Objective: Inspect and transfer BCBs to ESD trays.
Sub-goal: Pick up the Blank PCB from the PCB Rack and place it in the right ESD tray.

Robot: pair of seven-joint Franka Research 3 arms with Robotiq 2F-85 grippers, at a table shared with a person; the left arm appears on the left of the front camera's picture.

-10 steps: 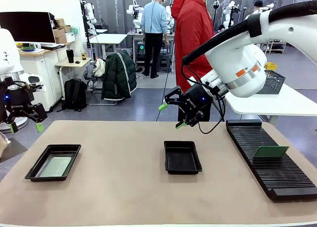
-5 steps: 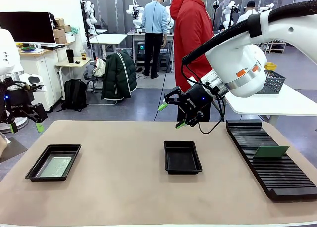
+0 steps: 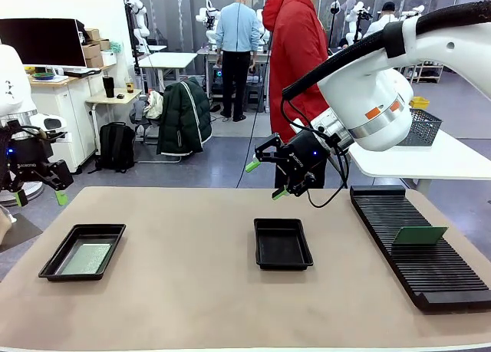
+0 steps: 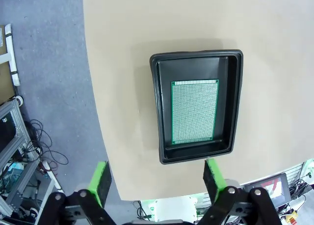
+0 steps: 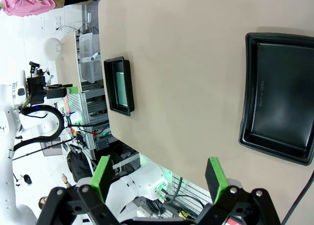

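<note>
**Item 1, left ESD tray** (image 3: 54, 264): black, on the table (image 3: 192, 291) towards its left end; the flat BCB (image 3: 86, 258) lay on the tray floor, clear of the rim on every side. The front view gave the board as a pale green patch; the left wrist view, from overhead, resolved it (image 4: 194, 111) into a fine dotted grid with a green border, its long side along the tray's long side. In the right wrist view the same tray (image 5: 112, 85) was small and far off, and its board was a thin pale sliver.

**Item 2, centre ESD tray** (image 3: 282, 246): mid-table and bare inside; the right wrist view cut off its far edge at the picture's border; a faint raised marking on its floor was unreadable.

**Item 3, racked BCB** (image 3: 419, 235): stood on edge, leaning, in the slotted rack (image 3: 430, 268) at the table's right end; which slot it stood in could not be told.

**Item 4, left gripper** (image 3: 40, 197): hung in the air by the table's far left corner; fingers spread wide, nothing between them; the wrist view showed both green pads (image 4: 102, 178) well apart.

**Item 5, right gripper** (image 3: 266, 179): tilted, in the air beyond the centre ESD tray; fingers spread, empty.

**Item 6, person** (image 3: 299, 45): red jacket, at the far side of the table; lower body hidden by the right arm.

**Item 7, wire basket** (image 3: 422, 126): on a side table to the right, partly hidden by the right arm.
</note>
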